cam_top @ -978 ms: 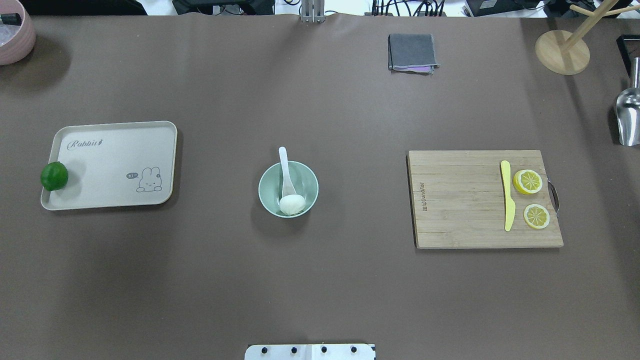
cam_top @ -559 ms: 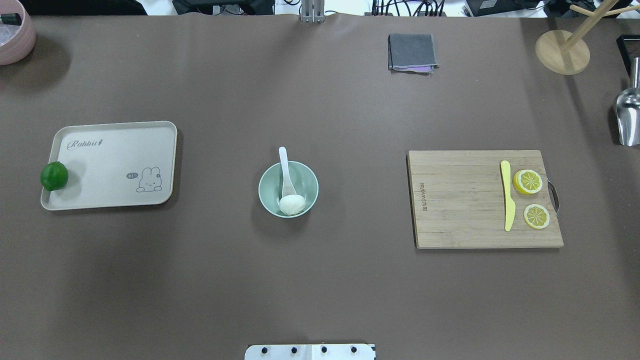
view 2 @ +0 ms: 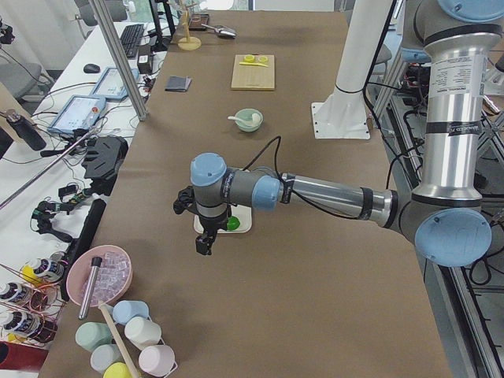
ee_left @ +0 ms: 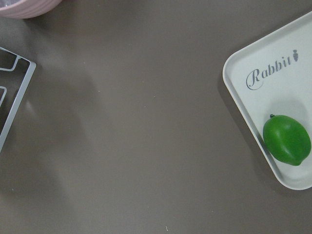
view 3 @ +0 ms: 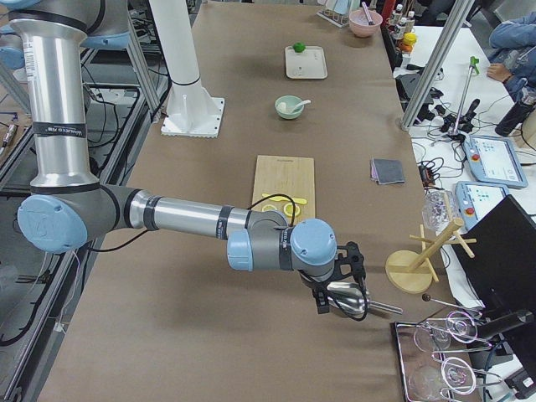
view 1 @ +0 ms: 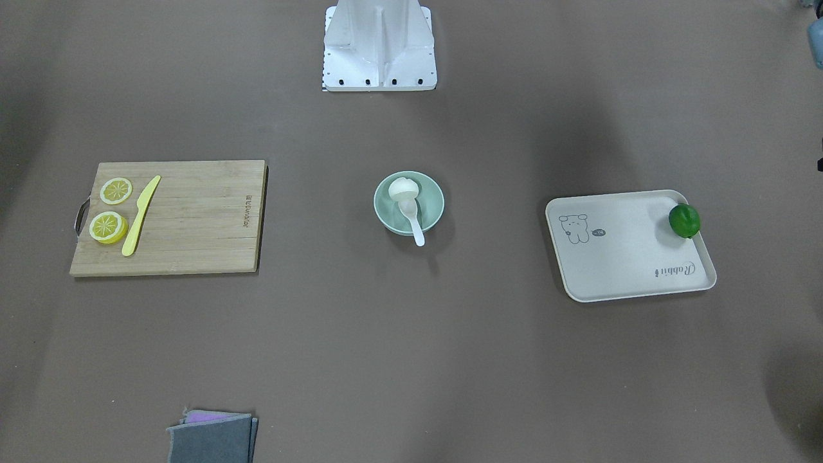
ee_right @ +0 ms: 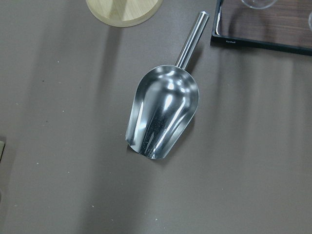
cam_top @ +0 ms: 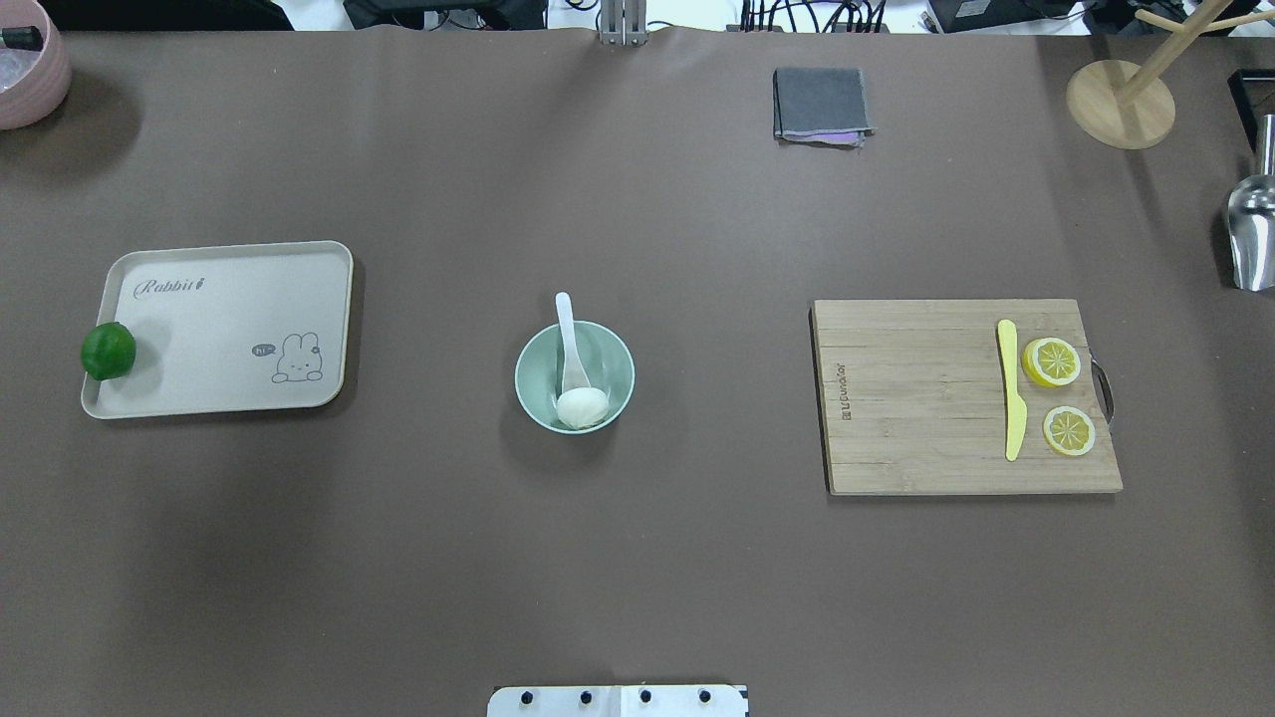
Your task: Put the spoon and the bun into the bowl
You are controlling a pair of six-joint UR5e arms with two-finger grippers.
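Note:
The mint-green bowl (cam_top: 528, 358) stands at the table's middle. The white bun (cam_top: 582, 407) lies inside it at the near side. The white spoon (cam_top: 568, 339) rests with its scoop in the bowl and its handle sticking out over the far rim. The front-facing view shows the same bowl (view 1: 434, 206), bun (view 1: 403, 188) and spoon (view 1: 413, 222). My left gripper (view 2: 205, 242) hangs over the table's left end near the lime, far from the bowl. My right gripper (view 3: 322, 303) hangs over a metal scoop at the right end. Both are open.
A beige tray (cam_top: 229, 299) with a green lime (cam_top: 108, 351) lies left. A wooden cutting board (cam_top: 916, 418) with a yellow knife (cam_top: 1012, 388) and lemon slices (cam_top: 1051, 361) lies right. A grey cloth (cam_top: 821, 104), wooden stand (cam_top: 1120, 104), metal scoop (cam_top: 1251, 234) and pink bowl (cam_top: 30, 70) sit at the edges.

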